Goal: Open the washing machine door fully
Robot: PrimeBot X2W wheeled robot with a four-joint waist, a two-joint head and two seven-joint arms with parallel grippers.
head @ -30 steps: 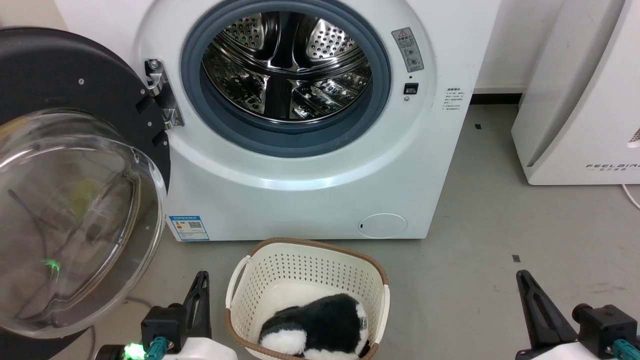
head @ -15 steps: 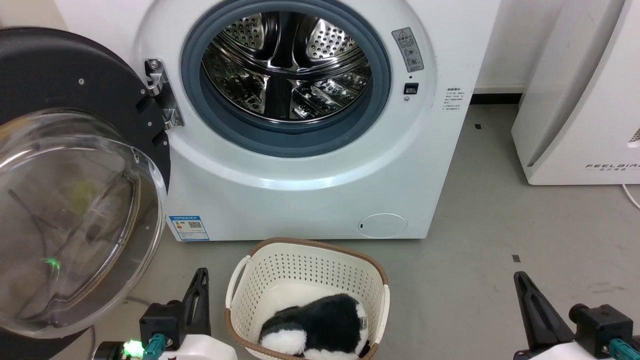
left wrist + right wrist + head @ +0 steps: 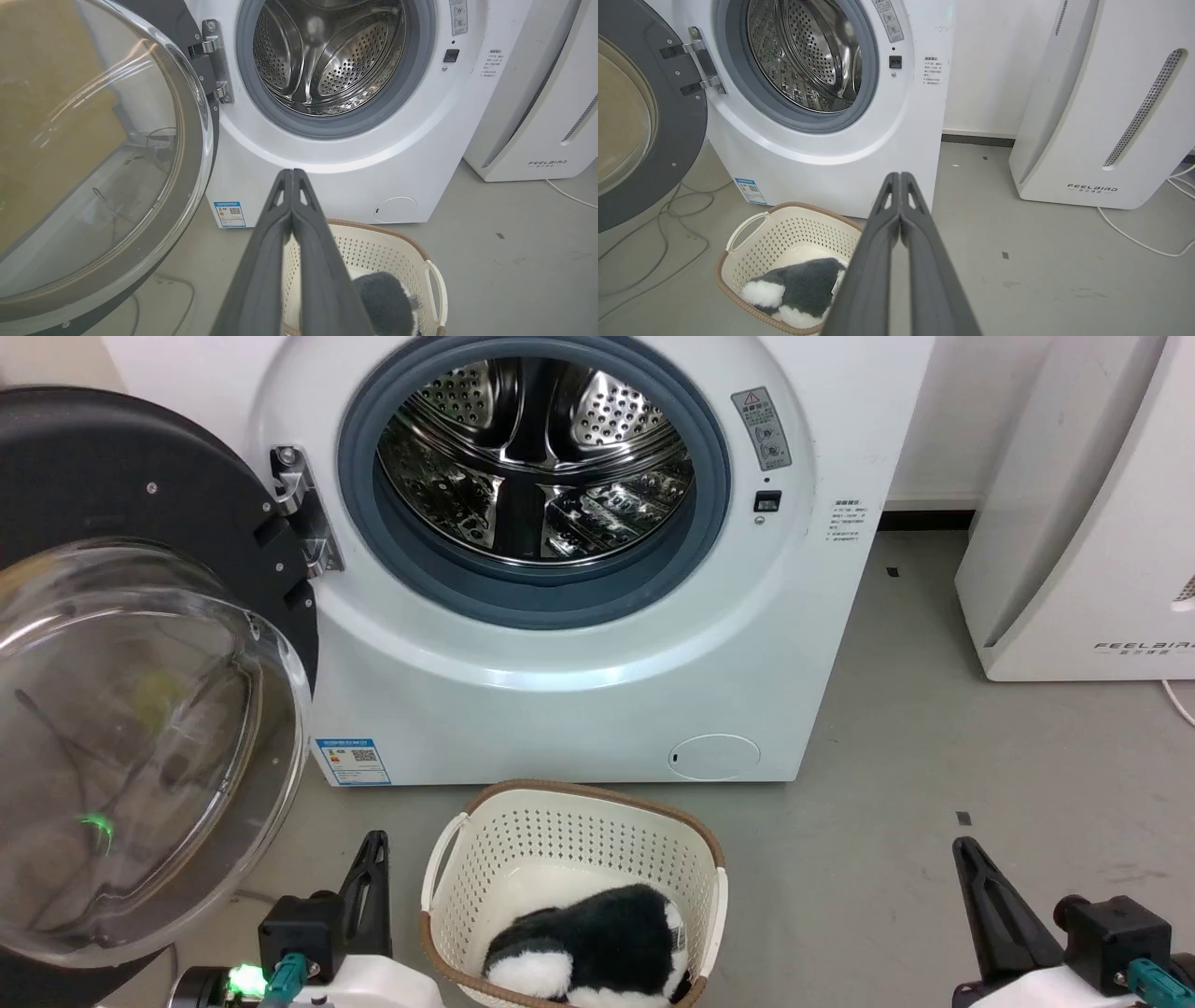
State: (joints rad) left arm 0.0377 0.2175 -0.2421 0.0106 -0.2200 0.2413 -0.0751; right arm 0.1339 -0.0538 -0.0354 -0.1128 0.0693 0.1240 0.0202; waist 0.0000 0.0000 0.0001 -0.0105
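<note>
The washing machine door (image 3: 140,728) is swung wide to the left on its metal hinge (image 3: 303,518), its clear glass bowl bulging toward me; it also shows as door (image 3: 93,154) and door (image 3: 640,116). The white washing machine (image 3: 579,672) stands with its grey gasket and steel drum (image 3: 537,453) exposed. My left gripper (image 3: 376,845) is low at the lower left, shut and holding nothing, clear of the door. My right gripper (image 3: 962,847) is at the lower right over the floor, shut too. In the wrist views the left fingertips (image 3: 292,173) and right fingertips (image 3: 900,177) meet.
A cream laundry basket (image 3: 485,840) holding a black-and-white plush toy (image 3: 597,952) sits on the grey floor right before the washer. A white appliance marked FEELBIRD (image 3: 1083,504) stands at the right. Cables (image 3: 668,219) lie on the floor under the door.
Both grippers have shifted slightly: the left a little toward the washer, the right a little to the left. The door and machine have not moved.
</note>
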